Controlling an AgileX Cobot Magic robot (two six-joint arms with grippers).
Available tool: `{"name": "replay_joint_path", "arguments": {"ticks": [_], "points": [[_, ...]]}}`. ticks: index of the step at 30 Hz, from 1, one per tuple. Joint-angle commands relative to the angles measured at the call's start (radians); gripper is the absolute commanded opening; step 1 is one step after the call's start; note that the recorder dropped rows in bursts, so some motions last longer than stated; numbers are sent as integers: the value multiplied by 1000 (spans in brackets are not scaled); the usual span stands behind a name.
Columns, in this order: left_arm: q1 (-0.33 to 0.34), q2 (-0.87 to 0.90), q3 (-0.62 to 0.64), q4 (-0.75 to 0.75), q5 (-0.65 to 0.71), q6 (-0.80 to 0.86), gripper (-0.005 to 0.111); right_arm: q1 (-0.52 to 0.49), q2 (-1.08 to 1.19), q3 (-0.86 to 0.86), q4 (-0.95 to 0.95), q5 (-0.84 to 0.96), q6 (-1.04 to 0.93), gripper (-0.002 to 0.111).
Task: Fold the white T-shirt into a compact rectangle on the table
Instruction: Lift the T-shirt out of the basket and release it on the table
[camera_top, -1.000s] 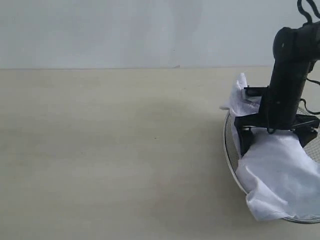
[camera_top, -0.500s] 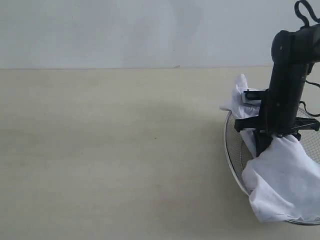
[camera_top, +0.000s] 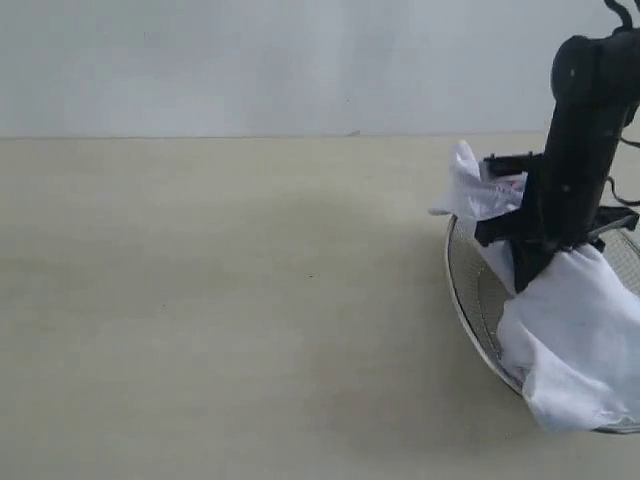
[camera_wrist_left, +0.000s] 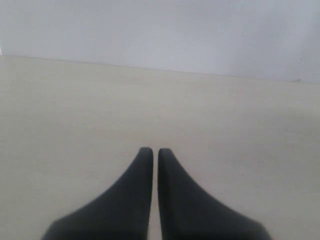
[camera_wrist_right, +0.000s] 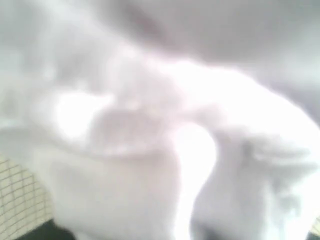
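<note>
The white T-shirt (camera_top: 580, 330) hangs bunched from my right gripper (camera_top: 540, 262) at the right edge of the exterior view. One fold (camera_top: 470, 190) sticks out to the left, with a little red print showing. The gripper's jaws are shut on the gathered cloth, which drapes over the wire basket (camera_top: 465, 300). Blurred white T-shirt cloth (camera_wrist_right: 150, 125) fills the right wrist view and hides the fingers. My left gripper (camera_wrist_left: 155, 150) is shut on nothing, hovering over the bare table (camera_wrist_left: 75, 110); the exterior view does not show it.
The round wire basket stands at the table's right side, partly under the shirt; its mesh (camera_wrist_right: 20, 200) shows in a corner of the right wrist view. The beige table (camera_top: 250, 300) stretches left to a pale wall (camera_top: 250, 60) behind.
My right gripper has closed on the shirt and risen a little. The cloth is now gathered and pulled up a little, and the left fold has lifted.
</note>
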Motion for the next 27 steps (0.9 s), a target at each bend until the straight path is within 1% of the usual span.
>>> {"name": "replay_joint_path", "arguments": {"ticks": [1, 7, 9, 11, 13, 15, 16, 17, 21, 27], "points": [[2, -4, 3, -9, -2, 4, 4, 0, -135, -39, -6, -3, -9, 1], [2, -4, 3, -9, -2, 4, 4, 0, -317, -42, -3, -3, -9, 1], [2, -4, 3, -9, -2, 4, 4, 0, -372, -42, 38, -3, -7, 1], [2, -4, 3, -9, -2, 4, 4, 0, -421, -42, 220, -3, -42, 1], [2, -4, 3, -9, -2, 4, 4, 9, -428, -42, 436, -3, -149, 1], [2, -4, 3, -9, -2, 4, 4, 55, -426, -42, 498, -3, -169, 1], [2, -4, 3, -9, -2, 4, 4, 83, -426, -42, 496, -3, -169, 1], [2, -4, 3, -9, -2, 4, 4, 124, -419, -42, 496, -32, -160, 1], [2, -4, 3, -9, -2, 4, 4, 225, -383, -42, 456, -142, -98, 1], [2, -4, 3, -9, -2, 4, 4, 347, -264, -42, 312, -297, 91, 1]]}}
